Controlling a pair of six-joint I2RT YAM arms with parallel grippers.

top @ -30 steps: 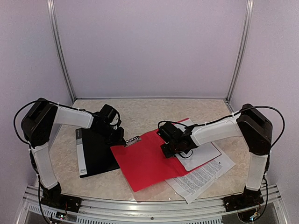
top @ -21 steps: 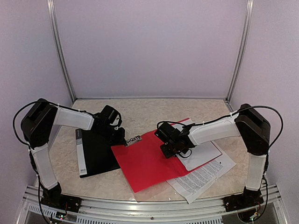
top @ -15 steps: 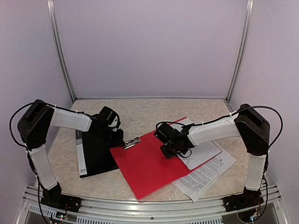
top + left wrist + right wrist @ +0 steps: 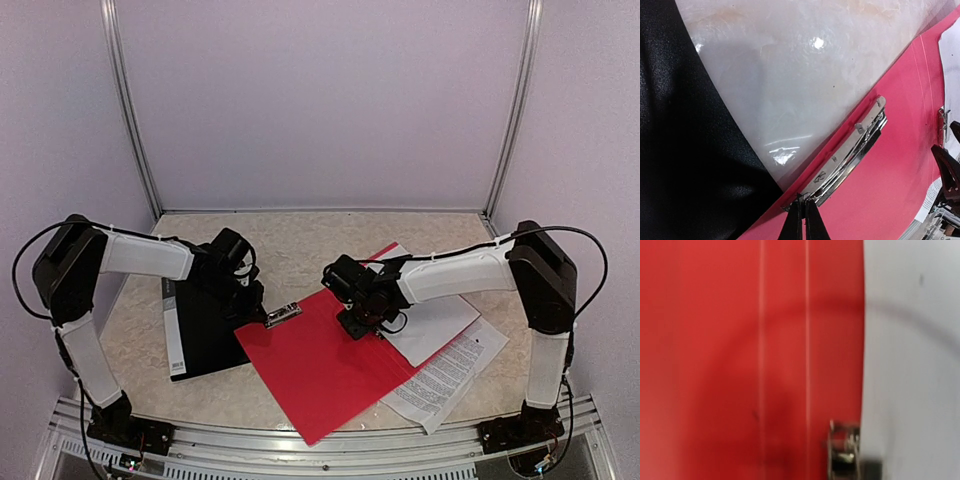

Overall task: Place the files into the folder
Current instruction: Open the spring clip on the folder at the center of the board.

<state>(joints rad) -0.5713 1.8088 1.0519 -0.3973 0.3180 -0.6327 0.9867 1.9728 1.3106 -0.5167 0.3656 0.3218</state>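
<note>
Lilac walls (image 4: 320, 100) enclose a marbled beige table (image 4: 300, 240).

1. A black folder (image 4: 205, 335) lies flat at the table's 9 o'clock side. A white strip (image 4: 172, 325) along its left edge carries small print that is too small to read.
2. The left gripper (image 4: 258, 305) sits at 3 o'clock of the black folder. In the left wrist view its fingertips (image 4: 796, 220) are pressed together, clenched at the near end of the metal clip (image 4: 850, 145). Whether anything is pinched between them cannot be told. An embossed mark on the clip is not legible.
3. The red folder (image 4: 320, 365) lies open and flat at the table's centre, with the clip at its 10 o'clock corner.
4. The right gripper (image 4: 355, 320) points down onto the red folder's middle, where red meets white paper. Its jaws are about half open; the right wrist view is blurred and shows only red surface, white sheet and a small metal fitting (image 4: 844, 450).
5. The files (image 4: 445, 365) lie at 3 o'clock: the plain sheet on the open red folder's right half, the printed sheet partly tucked beneath the folder. The plain sheet (image 4: 435, 320) is on top. The printed sheet (image 4: 450, 375) below it bears dense black text, which is unreadable.
</note>
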